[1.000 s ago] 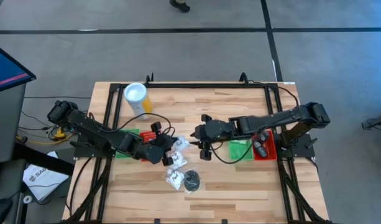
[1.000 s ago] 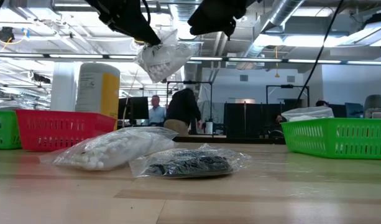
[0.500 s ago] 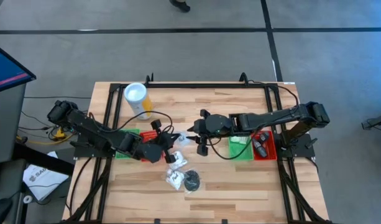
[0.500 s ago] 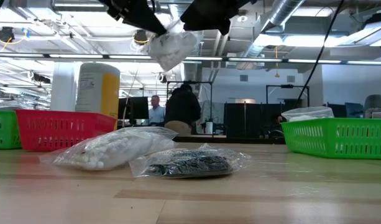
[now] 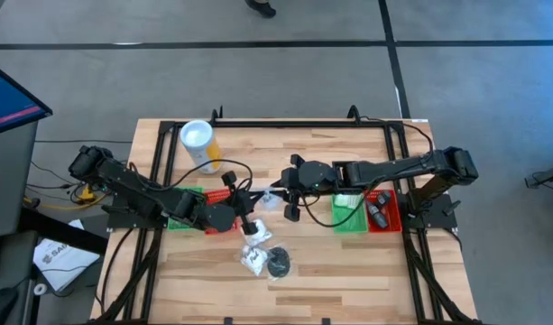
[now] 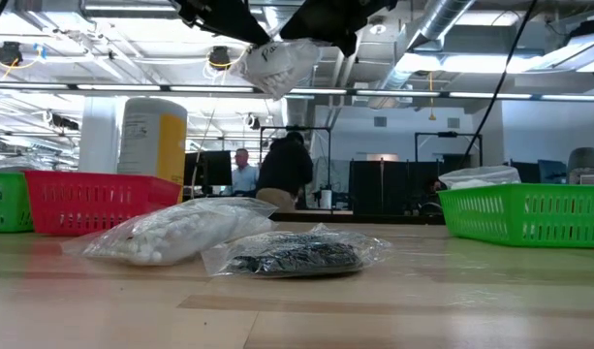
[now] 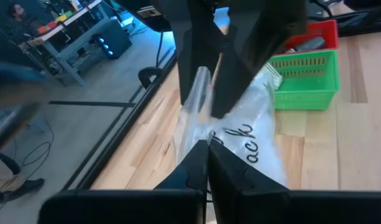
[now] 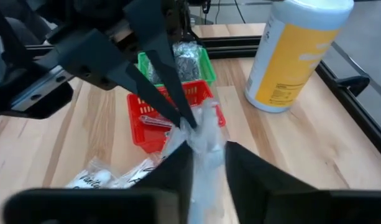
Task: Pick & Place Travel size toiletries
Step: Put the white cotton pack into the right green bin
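Low view: the left end effector pinches one crinkled clear bag (image 6: 277, 66) bearing black handwriting, held aloft.

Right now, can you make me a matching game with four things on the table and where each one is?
Things:
1. clear bag
2. bag of white pieces
3. bag of dark pieces
4. yellow bottle

Places:
A. standing upright near the table's far edge
B. lying on the wood, right beside the white bag
C. up in the air, held by the left arm
D. lying on the wood, in front of the red basket

Pairs: 1-C, 2-D, 3-B, 4-A
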Robot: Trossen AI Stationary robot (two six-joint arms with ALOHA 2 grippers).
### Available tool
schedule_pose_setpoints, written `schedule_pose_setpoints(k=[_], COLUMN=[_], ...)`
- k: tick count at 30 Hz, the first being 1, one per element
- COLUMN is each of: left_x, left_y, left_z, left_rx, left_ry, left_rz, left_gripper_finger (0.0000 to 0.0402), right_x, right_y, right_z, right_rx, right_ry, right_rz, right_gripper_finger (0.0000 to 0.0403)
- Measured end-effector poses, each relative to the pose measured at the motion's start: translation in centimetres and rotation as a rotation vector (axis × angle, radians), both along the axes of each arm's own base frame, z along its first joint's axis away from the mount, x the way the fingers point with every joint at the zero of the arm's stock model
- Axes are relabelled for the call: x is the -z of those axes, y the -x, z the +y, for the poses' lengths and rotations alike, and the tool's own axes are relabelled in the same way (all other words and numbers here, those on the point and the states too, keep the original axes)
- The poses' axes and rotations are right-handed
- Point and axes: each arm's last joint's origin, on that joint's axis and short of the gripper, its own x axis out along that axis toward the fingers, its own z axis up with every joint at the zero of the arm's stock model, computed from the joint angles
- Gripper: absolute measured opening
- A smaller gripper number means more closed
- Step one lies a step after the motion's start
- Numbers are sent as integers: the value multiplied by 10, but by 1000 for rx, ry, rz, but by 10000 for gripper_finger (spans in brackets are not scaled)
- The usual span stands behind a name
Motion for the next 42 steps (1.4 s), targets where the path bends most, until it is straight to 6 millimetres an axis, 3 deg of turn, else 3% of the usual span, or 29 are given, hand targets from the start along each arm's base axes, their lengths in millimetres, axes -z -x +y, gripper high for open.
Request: schedule_pose_setpoints(k=[4, 11, 27, 42], left_x=[0, 0, -2, -2], left_y=[0, -1, 3, 11], left_z=[0, 2, -2, -20], left_rx=[5, -2, -6, 69], left_ry=[4, 8, 22, 95], left_rz=[0, -3, -23, -34], left_gripper_finger=[1, 17, 124, 130], right_x=[0, 0, 7, 15], right_y=[0, 1, 9, 30], right_z=[0, 4, 14, 28], right_rx=[-21, -34, -41, 118], right_ry=[37, 43, 86, 118], right_rz=[6, 10, 111, 273], right_gripper_finger=[10, 1, 0, 0])
